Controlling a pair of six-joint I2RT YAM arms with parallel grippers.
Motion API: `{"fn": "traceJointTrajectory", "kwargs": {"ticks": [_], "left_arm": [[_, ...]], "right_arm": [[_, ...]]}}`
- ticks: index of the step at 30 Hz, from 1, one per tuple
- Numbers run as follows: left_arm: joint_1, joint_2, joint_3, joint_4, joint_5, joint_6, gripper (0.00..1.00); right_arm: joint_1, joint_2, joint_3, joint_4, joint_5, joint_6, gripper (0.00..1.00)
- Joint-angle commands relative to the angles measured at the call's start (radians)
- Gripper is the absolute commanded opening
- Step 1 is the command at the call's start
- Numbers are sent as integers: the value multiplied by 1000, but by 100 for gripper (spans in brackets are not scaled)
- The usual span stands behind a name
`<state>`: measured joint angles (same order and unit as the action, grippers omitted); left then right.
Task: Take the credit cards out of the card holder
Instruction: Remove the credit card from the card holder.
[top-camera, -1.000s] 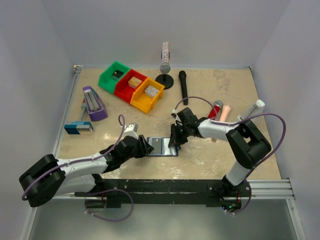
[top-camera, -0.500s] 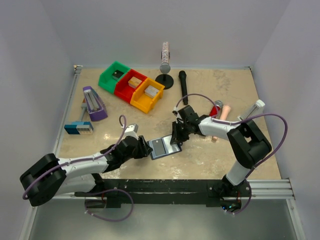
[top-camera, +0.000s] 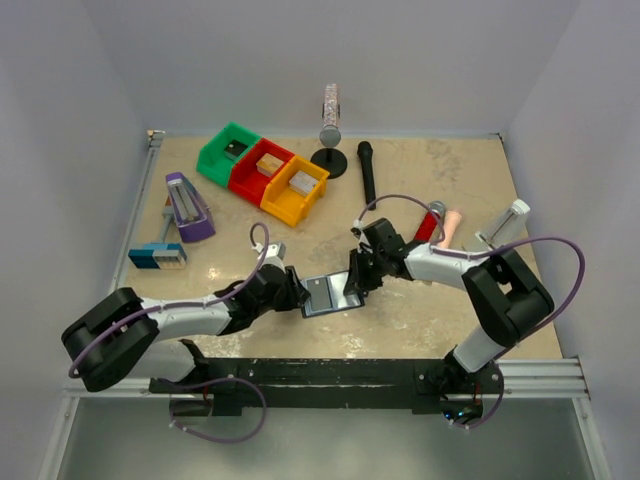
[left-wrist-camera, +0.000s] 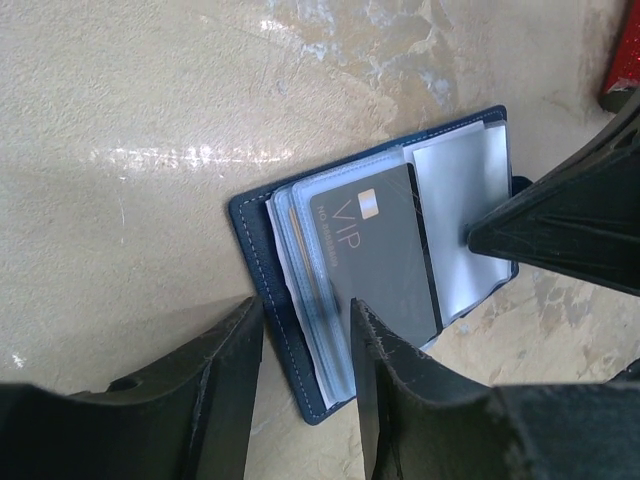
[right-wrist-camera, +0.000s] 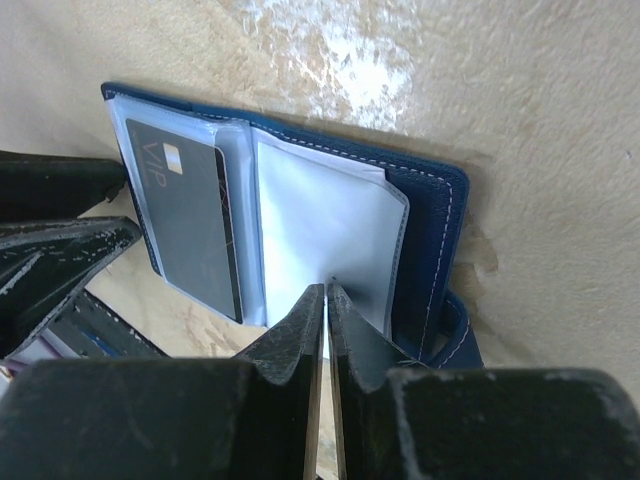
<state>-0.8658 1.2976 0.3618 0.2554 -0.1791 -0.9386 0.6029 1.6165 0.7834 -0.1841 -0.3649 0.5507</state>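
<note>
The dark blue card holder (top-camera: 308, 309) lies open on the table between my two grippers. The black card (left-wrist-camera: 375, 250) marked VIP sits in a clear pocket on its left face. The silvery grey card (left-wrist-camera: 450, 200) lies on the right face, all within the holder's edge. I cannot make out the tan-gold card. My left gripper (left-wrist-camera: 305, 335) is open and straddles the holder's (left-wrist-camera: 250, 240) near left edge. My right gripper (right-wrist-camera: 327, 290) is shut, its tips resting on the silvery card (right-wrist-camera: 320, 225) beside the black card (right-wrist-camera: 185, 220).
Green (top-camera: 226, 152), red (top-camera: 260, 168) and yellow (top-camera: 294, 190) bins with small blocks stand at the back left. A purple stapler (top-camera: 187, 207) and a blue-grey block (top-camera: 157, 256) lie left. A black microphone (top-camera: 367, 172), a stand (top-camera: 330, 140) and red and pink items (top-camera: 440, 222) lie behind the right arm.
The card holder has turned and shifted slightly right. The left arm has reached further right. The right gripper has moved slightly with the holder's right face.
</note>
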Motion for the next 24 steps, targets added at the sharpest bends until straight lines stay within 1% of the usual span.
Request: {"fn": "traceJointTrajectory", "kwargs": {"ticks": [1,12,15,16,18,20,22,24], "left_arm": [[13,23,35,33,1,30,44],[39,68,74,41,4,55,43],[42,62,72,36,6,50,44],[45,51,74,30,6,47,45],[45,23,68,21,6,44,45],[45,-20,60,1,-8,38,48],[45,-67,54,-24,-23,38,50],[45,-109,55,-48,-28,41,52]], "right_arm": [[1,-38,-36,12,-14,11,11],[1,-67,-55,18,-25,20,11],[0,-90,-43,-6,-22,20,14],[0,-102,-35,-21,-10,21,16],[1,-131,-13,-58,20,22,29],[0,-162,11,-93,52,22,39],[1,-199,25,-106,69,25,45],[0,-233,33,-103,73,25,47]]}}
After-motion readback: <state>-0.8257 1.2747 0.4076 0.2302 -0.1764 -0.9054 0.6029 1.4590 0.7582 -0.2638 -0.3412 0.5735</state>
